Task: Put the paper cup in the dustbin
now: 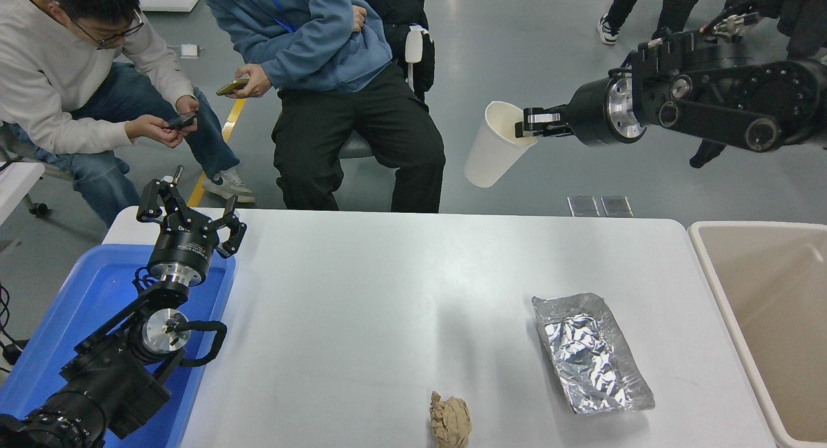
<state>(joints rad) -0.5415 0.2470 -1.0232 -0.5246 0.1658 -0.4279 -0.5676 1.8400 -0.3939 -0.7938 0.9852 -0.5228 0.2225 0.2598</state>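
Note:
My right gripper (524,123) is shut on the rim of the cream-white paper cup (492,147) and holds it high in the air, tilted, beyond the table's far edge at the upper right. The beige dustbin (709,267) stands at the table's right edge, below and to the right of the cup, its inside open and showing smooth walls. My left gripper (187,212) is open and parked at the lower left, above the blue tray.
A crinkled silver foil tray (589,352) lies right of the table's middle. A crumpled brown paper ball (450,419) lies at the front edge. A blue plastic tray (58,312) sits at the left. Two people sit at the far side with phones.

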